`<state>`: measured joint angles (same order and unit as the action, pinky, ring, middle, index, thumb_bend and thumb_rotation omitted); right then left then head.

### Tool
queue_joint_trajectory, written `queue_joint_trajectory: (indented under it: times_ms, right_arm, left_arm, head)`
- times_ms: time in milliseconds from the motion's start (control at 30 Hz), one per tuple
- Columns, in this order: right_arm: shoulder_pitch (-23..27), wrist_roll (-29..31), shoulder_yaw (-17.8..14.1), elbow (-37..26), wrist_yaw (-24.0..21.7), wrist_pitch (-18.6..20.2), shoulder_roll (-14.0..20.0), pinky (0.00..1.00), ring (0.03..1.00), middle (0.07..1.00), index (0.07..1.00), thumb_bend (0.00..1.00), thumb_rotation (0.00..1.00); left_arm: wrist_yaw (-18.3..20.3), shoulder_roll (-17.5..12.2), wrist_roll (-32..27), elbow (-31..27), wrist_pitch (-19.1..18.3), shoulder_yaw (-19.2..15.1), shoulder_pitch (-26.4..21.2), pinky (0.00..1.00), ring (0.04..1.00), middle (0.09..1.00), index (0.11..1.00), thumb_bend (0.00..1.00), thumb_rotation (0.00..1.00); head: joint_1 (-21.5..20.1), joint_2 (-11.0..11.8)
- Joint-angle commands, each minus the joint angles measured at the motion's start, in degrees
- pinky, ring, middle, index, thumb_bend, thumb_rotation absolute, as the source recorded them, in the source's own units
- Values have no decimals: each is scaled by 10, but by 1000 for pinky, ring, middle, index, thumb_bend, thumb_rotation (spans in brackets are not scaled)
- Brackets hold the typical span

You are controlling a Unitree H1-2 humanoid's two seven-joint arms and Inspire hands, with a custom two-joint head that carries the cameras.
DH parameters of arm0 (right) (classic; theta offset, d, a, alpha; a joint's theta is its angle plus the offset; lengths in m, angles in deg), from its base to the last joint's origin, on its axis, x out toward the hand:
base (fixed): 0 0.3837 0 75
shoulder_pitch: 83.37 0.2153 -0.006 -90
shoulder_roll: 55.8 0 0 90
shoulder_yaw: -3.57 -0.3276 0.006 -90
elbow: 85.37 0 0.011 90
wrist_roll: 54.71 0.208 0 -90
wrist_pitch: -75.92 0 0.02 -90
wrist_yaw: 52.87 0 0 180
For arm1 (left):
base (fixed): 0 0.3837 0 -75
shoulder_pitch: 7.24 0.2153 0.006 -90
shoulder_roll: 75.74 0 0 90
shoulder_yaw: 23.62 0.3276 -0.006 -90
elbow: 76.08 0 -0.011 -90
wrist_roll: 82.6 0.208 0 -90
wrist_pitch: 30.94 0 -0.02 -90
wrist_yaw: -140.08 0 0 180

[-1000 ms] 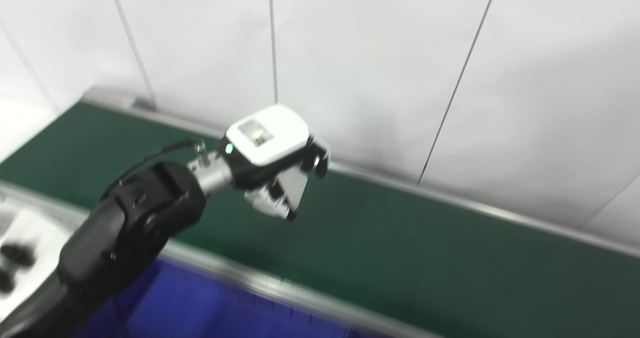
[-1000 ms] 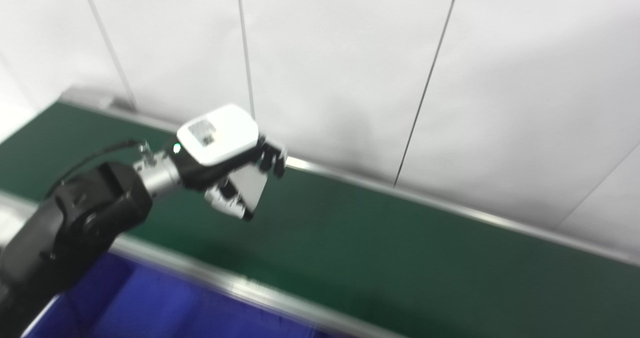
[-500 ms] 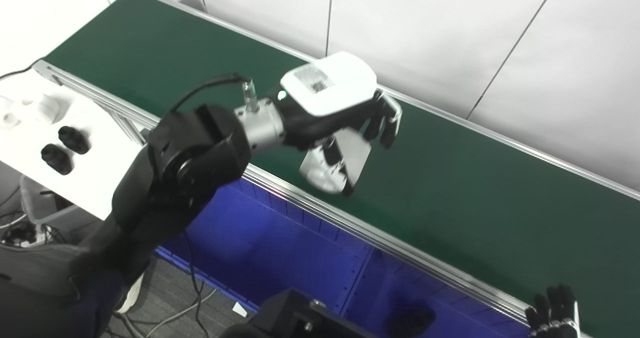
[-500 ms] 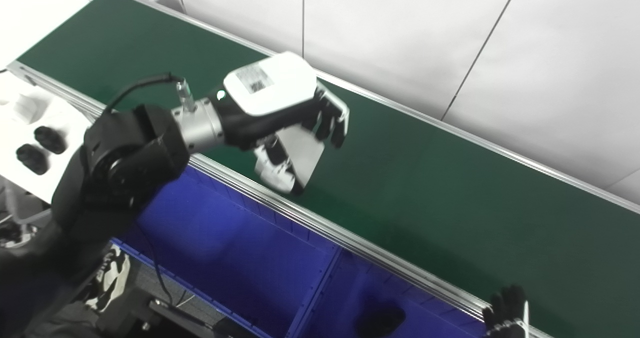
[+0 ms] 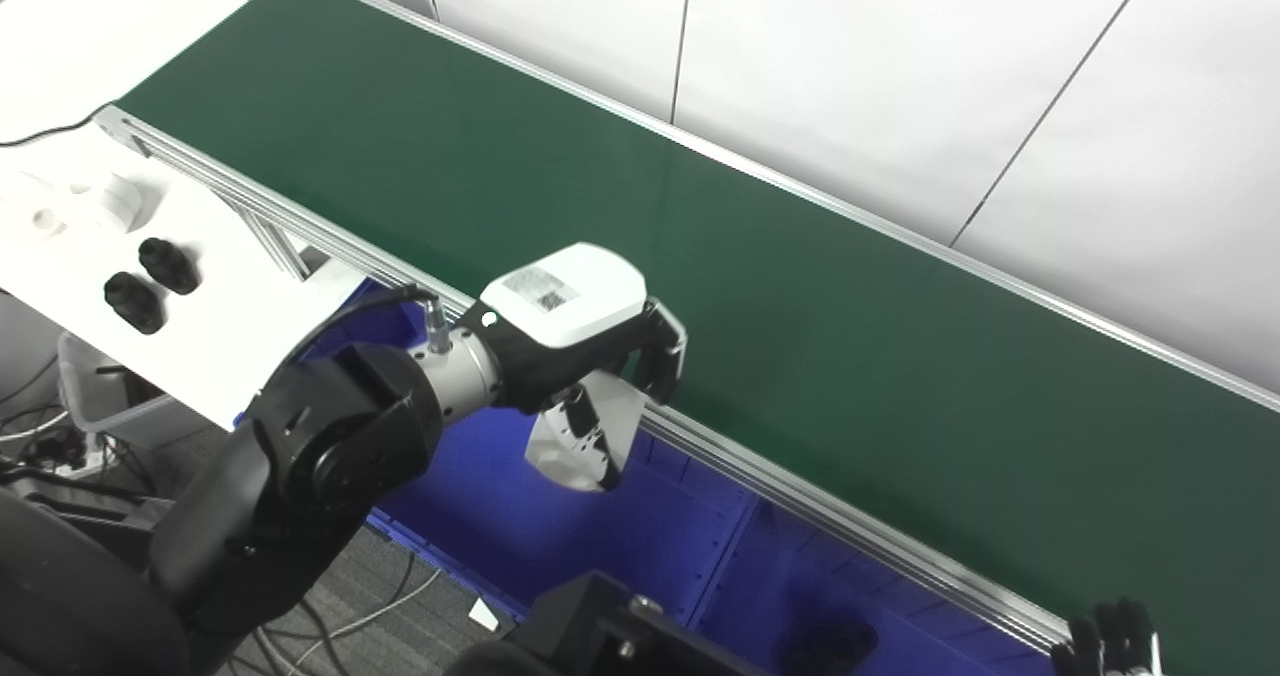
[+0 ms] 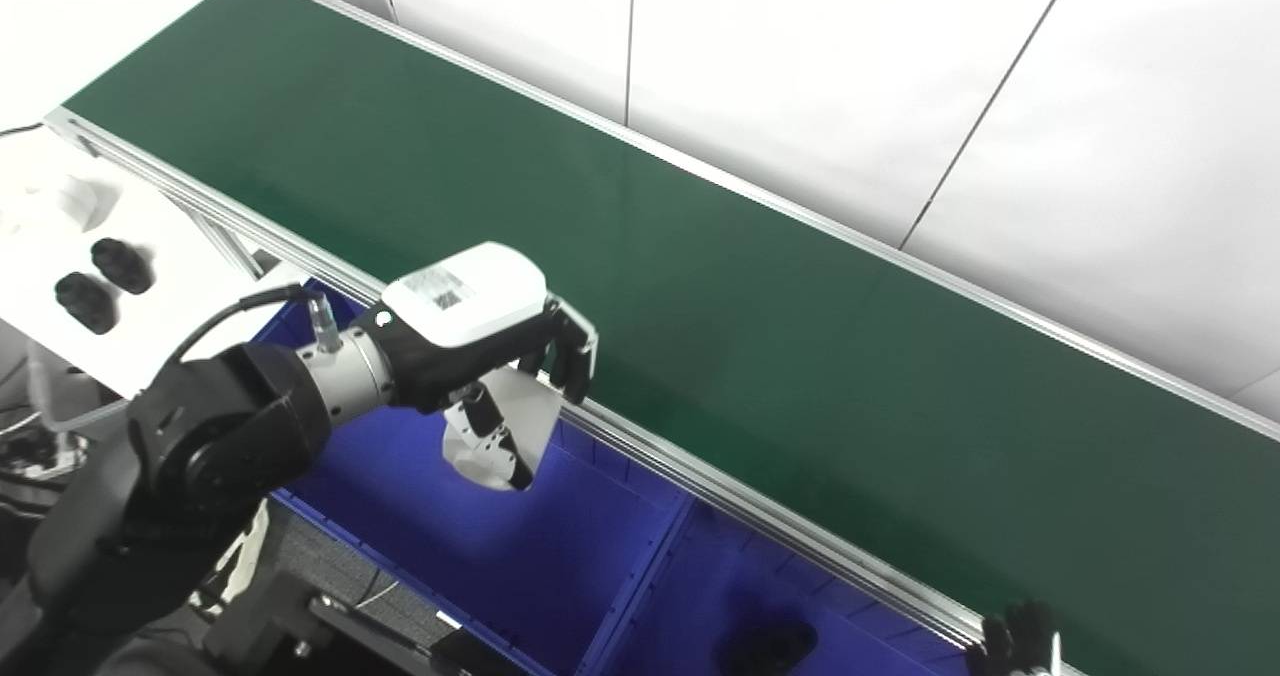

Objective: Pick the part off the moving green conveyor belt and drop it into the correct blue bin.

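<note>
My left hand [image 5: 590, 341] has a white back cover and black fingers. It is shut on a white part [image 5: 583, 434] and holds it above the left blue bin [image 5: 480, 516], just on the near side of the belt's metal rail. The same white part shows in the right eye view [image 6: 497, 436]. The green conveyor belt [image 5: 700, 256] runs diagonally from upper left to lower right, and no part shows on it. Only the black fingertips of my right hand [image 5: 1112, 636] show at the bottom right edge.
A second blue bin [image 5: 800, 596] to the right holds a dark part [image 5: 825, 646]. A white table [image 5: 90, 226] on the left carries two black parts [image 5: 150, 281] and white parts [image 5: 70, 211]. A white panel wall stands behind the belt.
The camera has tilted down. My left hand has drawn back with the white part from over the belt to over the left blue bin.
</note>
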<state>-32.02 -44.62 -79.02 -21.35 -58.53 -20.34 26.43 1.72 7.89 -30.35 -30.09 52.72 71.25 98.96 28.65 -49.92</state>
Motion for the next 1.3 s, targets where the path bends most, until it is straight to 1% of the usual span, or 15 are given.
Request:
queue_joint_trajectory:
  times_ms: [0,167,333,367,400,467,500,533,633,867,967,1067,1133,1233,1267]
  right_arm:
    - [-7,-2,3,-13,-4,-9,-5,1000,1000,1000,1000,848,1000]
    - [-6,-4,6,-12,-3,-8,-14,995,997,1000,1000,858,1000]
    - [-4,-10,6,-11,0,-7,-20,979,992,1000,1000,871,1000]
    - [-3,-10,6,-12,0,-7,-21,978,993,1000,1000,875,1000]
    - [-3,-10,6,-12,1,-7,-22,974,990,1000,1000,879,1000]
    - [-3,-10,5,-12,1,-7,-24,970,988,1000,1000,883,1000]
    - [-3,-10,4,-12,1,-7,-24,968,987,1000,1000,884,1000]
    - [-3,-10,4,-13,1,-6,-24,965,985,999,1000,888,1000]
    - [0,-12,4,-8,-1,-9,-24,964,986,1000,1000,889,1000]
    - [6,-11,8,-1,-2,-9,-29,963,983,1000,1000,897,1000]
    - [6,-12,9,2,-1,-12,-33,958,979,997,1000,905,1000]
    - [6,-20,13,5,0,-17,-39,956,976,996,1000,913,1000]
    - [6,-28,16,10,1,-25,-43,947,969,993,1000,910,1000]
    - [6,-37,19,16,3,-32,-49,931,956,986,1000,907,1000]
    - [6,-41,22,18,3,-34,-52,929,955,986,1000,905,1000]
  left_arm:
    - [-41,-11,9,20,30,-2,16,374,402,508,506,501,0]
    - [-84,-24,22,70,70,3,34,336,389,505,514,500,0]
    - [-31,-23,49,68,43,9,23,368,409,530,504,500,0]
    - [-12,-24,60,65,37,12,20,391,470,592,497,513,37]
    - [5,-27,69,60,35,15,17,443,559,668,604,826,141]
    - [33,-32,79,53,33,17,13,503,647,735,672,944,230]
    - [54,-33,88,48,30,19,12,525,678,757,694,973,259]
    - [69,-34,95,45,28,19,11,621,767,828,755,990,345]
    - [93,-35,105,37,30,17,9,733,862,911,828,1000,478]
    - [113,-33,100,20,30,5,4,785,896,940,876,1000,597]
    - [108,-17,48,-8,13,-9,3,772,880,920,875,1000,597]
    - [57,21,-75,-31,-14,-38,12,731,860,903,865,1000,606]
    - [17,67,-165,-49,-41,-53,22,684,853,907,882,1000,657]
    - [-57,147,-270,-58,-49,-60,48,683,890,961,942,884,730]
    - [-78,168,-304,-55,-48,-64,57,816,955,984,976,826,771]
  head:
    - [-5,-2]
    - [-11,-1]
    - [-18,-1]
    - [-19,0]
    - [-19,0]
    - [-19,0]
    - [-19,0]
    - [-19,0]
    - [-20,3]
    - [-29,6]
    - [-40,5]
    - [-72,3]
    - [-85,4]
    - [-113,3]
    - [-137,0]
